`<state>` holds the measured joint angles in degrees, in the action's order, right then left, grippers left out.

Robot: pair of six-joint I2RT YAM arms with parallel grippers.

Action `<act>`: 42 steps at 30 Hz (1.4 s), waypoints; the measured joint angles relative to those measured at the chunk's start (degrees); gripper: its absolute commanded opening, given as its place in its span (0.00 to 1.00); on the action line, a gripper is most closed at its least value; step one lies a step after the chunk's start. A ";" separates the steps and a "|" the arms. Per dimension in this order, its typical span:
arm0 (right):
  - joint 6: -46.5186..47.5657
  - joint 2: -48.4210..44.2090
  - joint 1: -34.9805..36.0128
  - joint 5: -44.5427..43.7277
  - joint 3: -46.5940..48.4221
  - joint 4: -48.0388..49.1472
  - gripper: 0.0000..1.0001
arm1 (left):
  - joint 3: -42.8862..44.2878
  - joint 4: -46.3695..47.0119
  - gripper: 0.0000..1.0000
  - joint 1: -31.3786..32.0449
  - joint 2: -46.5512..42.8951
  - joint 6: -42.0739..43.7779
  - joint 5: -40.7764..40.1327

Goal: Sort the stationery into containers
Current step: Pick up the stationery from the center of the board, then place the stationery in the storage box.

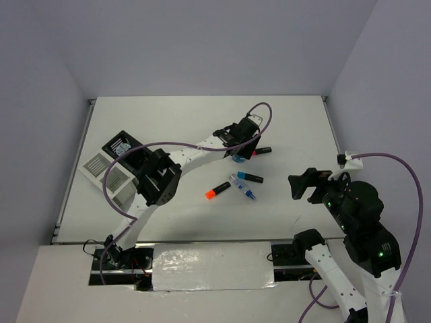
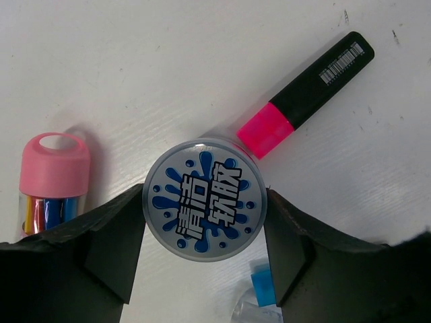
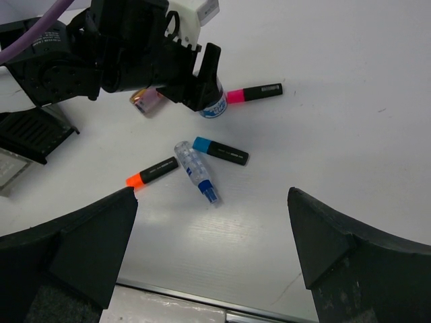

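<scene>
Far left, the organizer [image 1: 114,168] sits near the tabletop [image 1: 296,128] edge, black compartments beside the slotted grey part. It is well apart from the loose stationery.

My left arm [image 1: 188,156] stretches from its base out toward the middle of the tabletop, with the wrist pointed down over the blue-white tub [image 2: 205,200]. The tub stands upright on its flat end, printed lid facing the wrist camera. The left fingers [image 2: 111,252] sit one on each side of it, across its widest part. I see no gap on either side, so I read it as pinched, though I cannot judge how firmly.

I judge the tub to be light and rigid, with a smooth round wall that could squirt out of an off-centre squeeze. Across the full width, low on the wall, looks like the right hold.

A pink-capped cylinder [image 2: 54,176] lies just left of the tub, and a pink-capped marker [image 2: 310,87] lies close on the other side. Either could be nudged on lifting.

Nearer me lie an orange-capped marker [image 3: 151,171], a clear tube [image 3: 196,173] and a blue-capped marker [image 3: 221,151].

On the right, my right arm [image 1: 360,215] is folded back above the tabletop, its right fingers [image 3: 74,249] spread wide and holding nothing.
</scene>
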<state>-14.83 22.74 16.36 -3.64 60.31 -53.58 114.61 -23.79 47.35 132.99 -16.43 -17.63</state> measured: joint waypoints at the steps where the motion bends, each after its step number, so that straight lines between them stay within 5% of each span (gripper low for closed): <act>1: 0.02 0.00 0.00 0.02 -0.04 0.00 1.00 | 0.00 0.00 0.19 0.00 0.00 0.00 -0.07; 4: 0.20 0.00 0.00 0.04 -0.55 0.28 1.00 | 0.00 -0.02 0.00 0.00 0.00 -0.02 -0.09; 11: 0.39 0.02 0.00 0.11 -1.14 0.42 1.00 | -0.31 -3.32 0.00 0.00 -2.08 -0.17 -2.08; 18: 0.35 0.04 0.00 1.36 -1.14 0.44 1.00 | 1.05 -11.52 0.00 -3.04 -14.32 -3.48 -7.78; 21: 0.09 0.04 0.00 2.95 -1.57 1.25 1.00 | -0.39 -13.27 0.00 -10.32 -22.62 -6.73 -7.72; 28: -0.55 0.61 0.00 9.35 -5.18 3.98 1.00 | -11.58 -13.49 0.00 -39.23 -39.10 -12.46 -6.75; 42: -0.76 1.22 0.00 12.81 -5.38 4.98 1.00 | -26.71 -17.42 0.00 -54.01 -41.35 -15.54 4.90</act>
<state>-15.59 23.97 16.36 9.17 54.94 -48.60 87.90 -41.21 -6.66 91.64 -31.97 -12.73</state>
